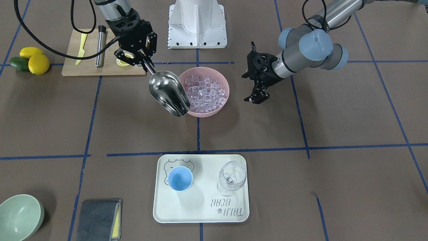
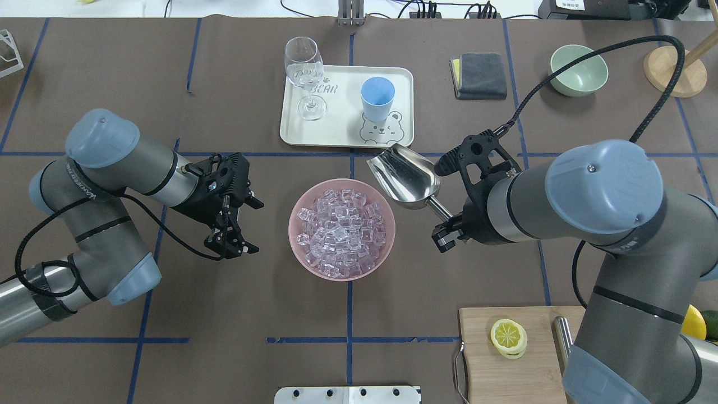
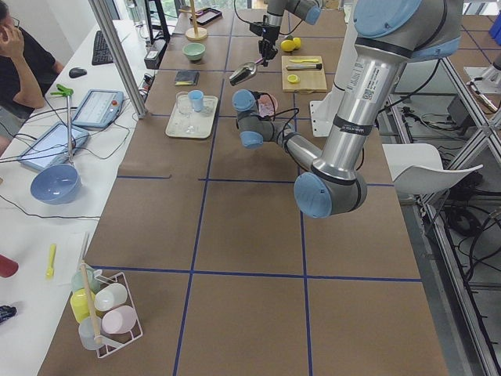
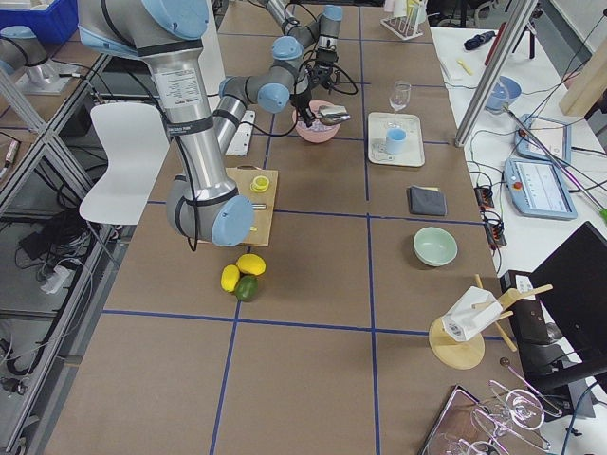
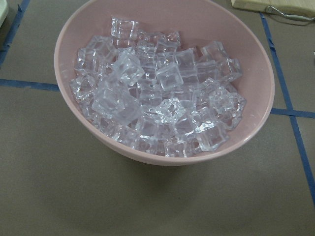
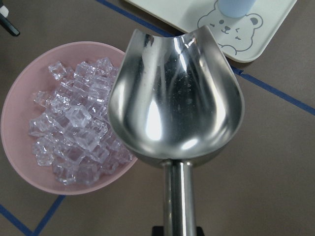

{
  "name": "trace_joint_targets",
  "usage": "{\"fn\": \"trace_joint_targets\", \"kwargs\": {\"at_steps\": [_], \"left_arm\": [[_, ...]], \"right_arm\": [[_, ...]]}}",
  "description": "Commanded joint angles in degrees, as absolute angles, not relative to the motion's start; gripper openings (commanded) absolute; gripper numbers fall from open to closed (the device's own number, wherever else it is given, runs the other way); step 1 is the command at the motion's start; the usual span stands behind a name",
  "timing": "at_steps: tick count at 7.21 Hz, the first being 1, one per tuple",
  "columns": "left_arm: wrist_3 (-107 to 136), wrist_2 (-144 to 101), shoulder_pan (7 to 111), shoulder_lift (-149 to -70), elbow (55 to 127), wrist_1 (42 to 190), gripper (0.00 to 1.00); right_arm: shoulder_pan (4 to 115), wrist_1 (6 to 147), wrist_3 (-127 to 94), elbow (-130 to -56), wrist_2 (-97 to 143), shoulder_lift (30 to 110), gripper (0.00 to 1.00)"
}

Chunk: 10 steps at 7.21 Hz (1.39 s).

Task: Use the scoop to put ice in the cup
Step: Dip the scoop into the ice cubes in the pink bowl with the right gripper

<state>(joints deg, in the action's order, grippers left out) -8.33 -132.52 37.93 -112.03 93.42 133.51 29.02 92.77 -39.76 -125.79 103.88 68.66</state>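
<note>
My right gripper (image 1: 142, 61) is shut on the thin handle of the steel scoop (image 1: 169, 93). It holds the scoop in the air, just beside the rim of the pink bowl (image 1: 227, 90) on the tray's side. The scoop's trough (image 6: 177, 98) is empty. The ice (image 1: 204, 93) is heaped in the pink bowl (image 5: 246, 137) and fills the left wrist view (image 5: 157, 98). The light-blue cup (image 1: 180, 178) stands upright on the white tray (image 1: 200, 211). My left gripper (image 2: 252, 224) is open and empty, level with the bowl (image 2: 297, 247) on its other side.
A clear wine glass (image 1: 231, 177) stands on the tray beside the cup. A wooden board (image 1: 87, 67) with a steel rod (image 1: 99, 47) lies behind my right arm. A green bowl (image 1: 18, 216), a grey cloth (image 1: 98, 219) and lemons (image 1: 33, 60) lie on the right arm's side.
</note>
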Motion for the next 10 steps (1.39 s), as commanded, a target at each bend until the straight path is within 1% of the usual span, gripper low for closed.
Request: {"fn": "trace_joint_targets", "kwargs": {"at_steps": [1,2,4,5,8,10], "left_arm": [[-8.35,-132.45,37.97,-111.97,93.34,133.51,1.00],[-8.35,-132.45,37.97,-111.97,93.34,133.51,1.00],[-8.44,-132.45,37.88,-111.97,93.25,133.51,1.00],[-8.44,-132.45,37.88,-111.97,93.25,133.51,1.00],[-8.44,-132.36,37.79,-112.06,93.08,133.51,1.00],[-8.53,-132.45,37.71,-111.89,92.64,133.59,1.00]], "right_arm": [[28.48,114.13,-28.03,-125.77,104.24,58.25,0.00],[28.48,122.52,-23.43,-125.51,104.15,53.40,0.00],[28.30,124.01,-18.30,-123.68,104.24,52.04,0.00],[28.21,127.23,-14.37,-121.66,104.24,49.07,0.00],[28.21,143.39,-4.07,-113.58,104.24,38.17,0.00],[28.21,150.71,0.42,-107.17,104.24,31.84,0.00]]}}
